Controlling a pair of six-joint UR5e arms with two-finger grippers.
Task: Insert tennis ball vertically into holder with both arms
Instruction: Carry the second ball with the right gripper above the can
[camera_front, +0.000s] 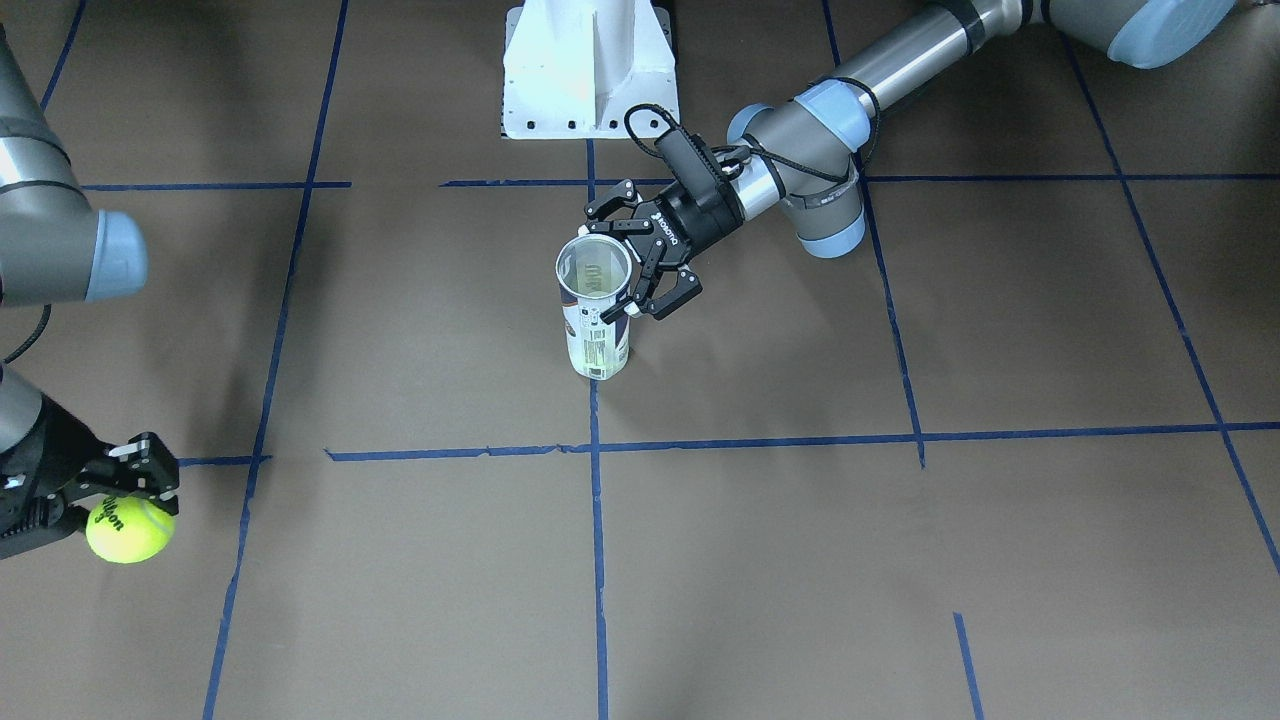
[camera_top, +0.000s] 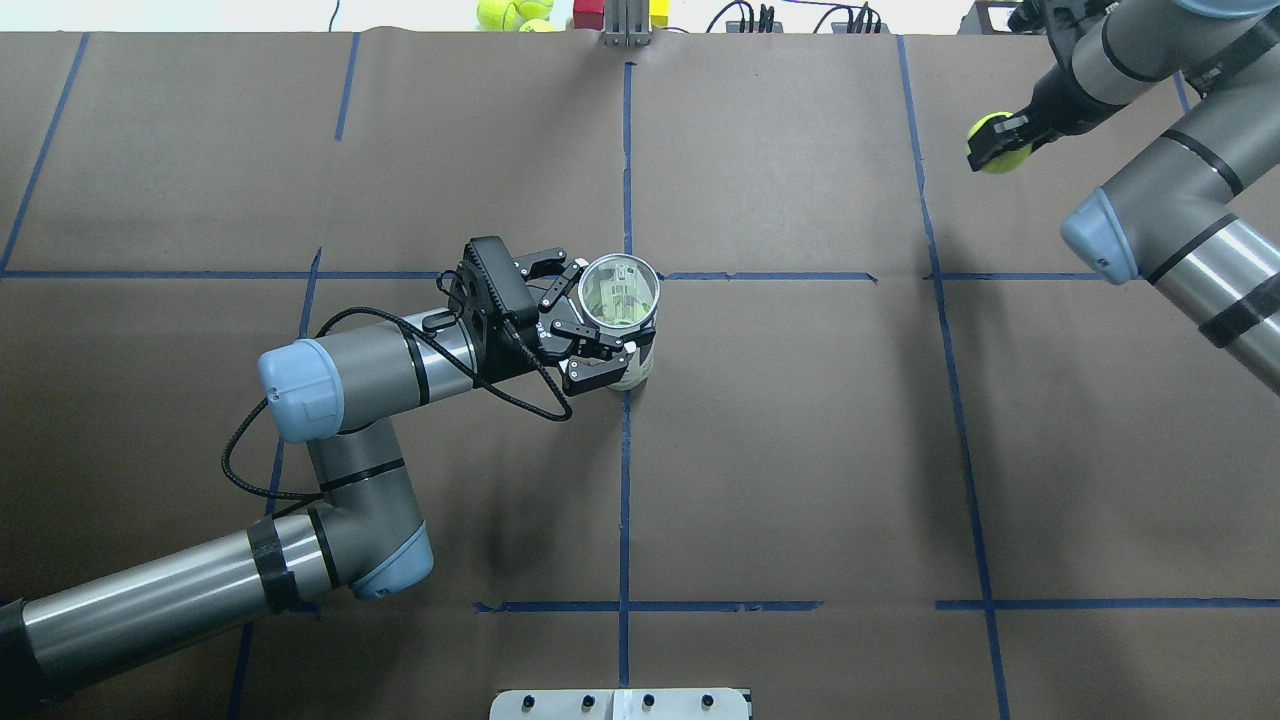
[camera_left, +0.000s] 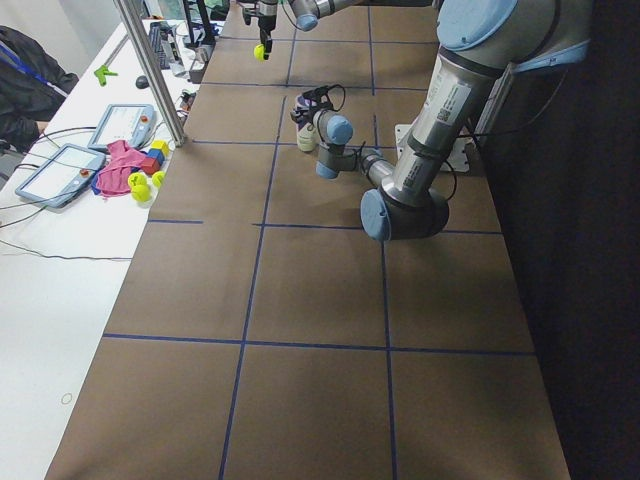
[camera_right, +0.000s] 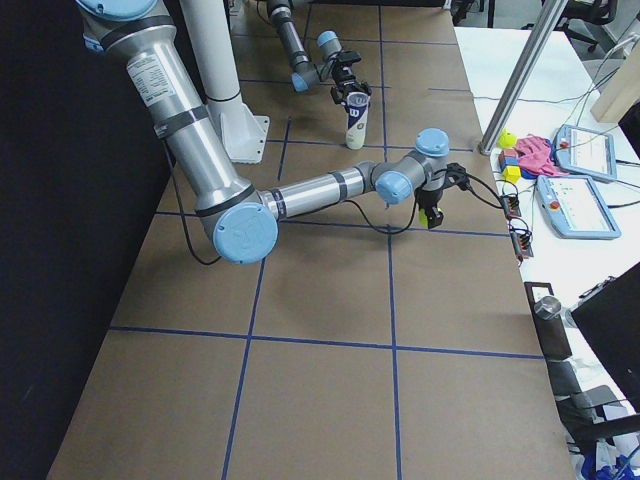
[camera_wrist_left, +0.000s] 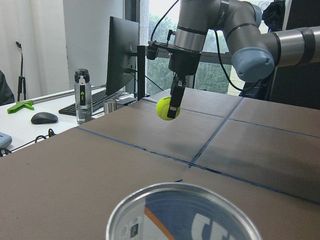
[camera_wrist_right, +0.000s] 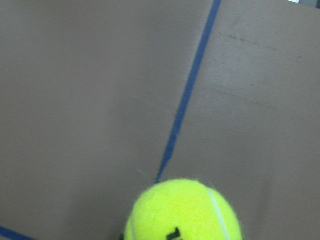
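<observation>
The holder (camera_front: 597, 330), a clear tube with a navy-and-white label, stands upright near the table's middle with its open mouth (camera_top: 620, 292) facing up. My left gripper (camera_top: 590, 318) reaches in from the side just under the rim, a finger on either side, shut on it. In the left wrist view only the rim of the holder (camera_wrist_left: 182, 212) shows. The yellow tennis ball (camera_front: 130, 532) hangs above the table near the far right corner, held in my shut right gripper (camera_top: 1000, 140). The tennis ball (camera_wrist_right: 182, 212) fills the bottom of the right wrist view.
The white pedestal base (camera_front: 590, 70) stands at the robot's side of the table. Spare tennis balls (camera_top: 512, 12) and coloured blocks lie past the far edge. A side bench holds tablets (camera_left: 60, 172), a metal pole (camera_left: 150, 70) and a seated person (camera_left: 20, 85).
</observation>
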